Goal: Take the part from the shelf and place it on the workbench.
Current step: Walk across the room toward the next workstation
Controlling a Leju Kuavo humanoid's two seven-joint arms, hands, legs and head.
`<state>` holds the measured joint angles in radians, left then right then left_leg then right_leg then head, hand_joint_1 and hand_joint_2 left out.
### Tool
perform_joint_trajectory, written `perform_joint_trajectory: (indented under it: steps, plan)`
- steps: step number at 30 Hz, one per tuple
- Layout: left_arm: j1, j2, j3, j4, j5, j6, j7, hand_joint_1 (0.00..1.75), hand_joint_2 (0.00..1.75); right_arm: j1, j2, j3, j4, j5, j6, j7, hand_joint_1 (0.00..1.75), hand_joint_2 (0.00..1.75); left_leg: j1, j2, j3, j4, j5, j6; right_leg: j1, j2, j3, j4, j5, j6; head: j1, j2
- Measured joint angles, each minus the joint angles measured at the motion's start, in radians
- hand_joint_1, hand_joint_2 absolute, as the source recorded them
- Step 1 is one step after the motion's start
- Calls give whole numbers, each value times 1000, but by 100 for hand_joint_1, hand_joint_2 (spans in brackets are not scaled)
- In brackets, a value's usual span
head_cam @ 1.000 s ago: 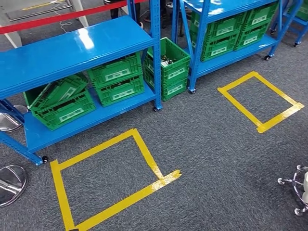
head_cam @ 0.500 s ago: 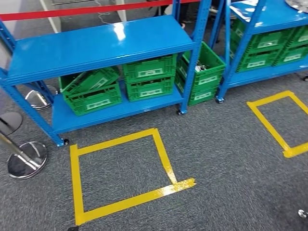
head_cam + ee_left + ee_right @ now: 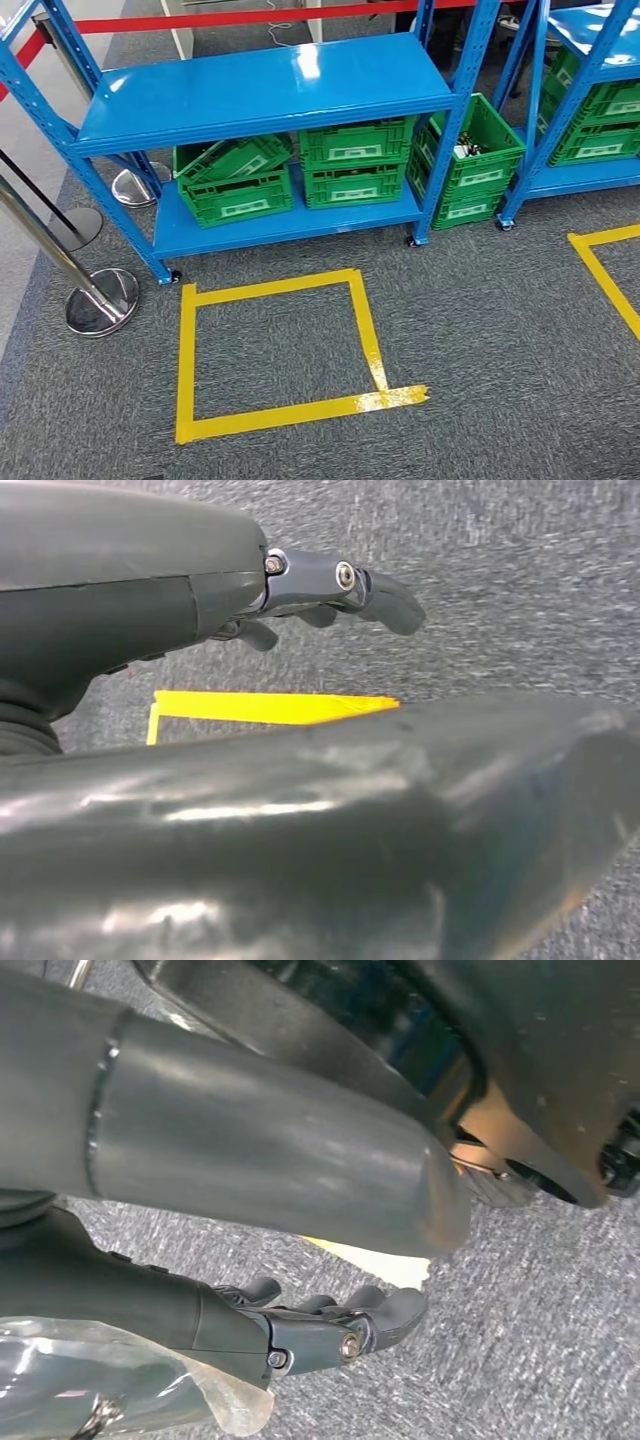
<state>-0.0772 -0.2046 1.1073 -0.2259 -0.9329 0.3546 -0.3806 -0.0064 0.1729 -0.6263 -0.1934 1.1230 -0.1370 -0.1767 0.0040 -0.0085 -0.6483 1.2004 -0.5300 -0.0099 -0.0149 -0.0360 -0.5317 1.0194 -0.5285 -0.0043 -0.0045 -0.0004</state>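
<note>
Left robot hand: hanging over the carpet, fingers loosely spread, holding nothing.
Right robot hand: likewise spread, apparently empty.
Shelf: standing well ahead, carrying green crates.

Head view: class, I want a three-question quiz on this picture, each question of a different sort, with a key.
1. True or false: the yellow tape square lies in front of the blue shelf rack.
2. Which green crate on the lower shelf sits tilted? A: the upper left crate. B: the upper middle one. C: the lower middle one.
3. Fill in: the open green crate that holds small parts stands beside the rack on the ____.

Key: 1 true; 2 A; 3 carpet.
</note>
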Motion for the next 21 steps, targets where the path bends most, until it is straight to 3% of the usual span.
perform_joint_trajectory:
  steps: [1, 3, 9, 10, 12, 14, 15, 16, 18, 19, 21]
  plan:
    - [0, 1, 0, 0, 0, -2, 1, 0, 0, -2, 0, -2, 0, -4, 0, 0, 0, 0, -3, 4, 32, -65, 29, 9, 2, -2, 2, 0, -2, 2, 0, 0]
    - [-1, 2, 0, 0, 0, -4, 2, 0, 0, -4, 1, -5, 0, -9, -1, 0, 0, 0, -9, 12, 73, -149, 53, 23, 6, -3, 4, 0, -5, 6, 1, 0]
    - [-3, 2, 0, 0, 0, -5, 3, 0, 0, -5, 1, -8, 0, -11, -1, 0, 0, 0, -12, 15, 82, -170, 46, 26, 7, -4, 2, 2, -6, 11, 0, 0]
    - [-2, 2, 0, 0, 0, -5, 3, 0, 0, -7, 1, -11, 0, -12, -2, 0, 0, 0, -11, 14, 85, -177, 45, 27, 7, -5, 2, 0, -7, 17, 0, 0]
    - [-2, 0, 1, 0, -2, -6, 4, 0, 0, -8, 1, -17, 0, -13, -3, 0, 0, 0, -6, 10, 93, -192, 46, 36, 4, 12, -56, 106, -58, 34, 4, 0]
    - [-3, -2, 1, 0, -2, -7, 4, 0, 0, -6, 1, -19, 0, -13, -3, -1, 0, 0, -2, 5, 100, -200, 46, 44, 2, 32, -142, 254, -112, 46, 9, 0]
    - [-2, -2, 1, 0, -2, -7, 4, 0, 0, -5, 1, -19, 0, -13, -2, -1, 0, 0, -2, 3, 102, -200, 44, 44, 2, 32, -158, 269, -103, 48, 9, 0]
    - [-2, -3, 1, 0, -2, -8, 4, 0, 0, -4, 0, -20, 0, -14, -2, -1, 0, 0, -1, 1, 105, -199, 41, 42, 1, 32, -152, 244, -73, 49, 9, 0]
    - [-2, -3, 1, 0, -2, -9, 4, 0, 0, -4, 0, -20, 0, -16, -1, -1, 0, 0, -1, -4, 114, -196, 32, 35, -1, 34, -97, 118, 2, 50, 10, 0]
    - [-2, -3, 1, 0, -2, -10, 3, 0, 0, -5, 0, -20, 0, -17, 0, -1, 0, 0, -2, -7, 116, -192, 27, 30, -2, 38, -67, 60, 22, 47, 11, 0]
    - [-4, -3, 1, 0, -2, -10, 2, 0, 0, -6, 0, -20, 1, -18, 2, -2, 0, 0, -5, -9, 117, -187, 20, 19, 0, 43, -39, 12, 23, 36, 9, 0]
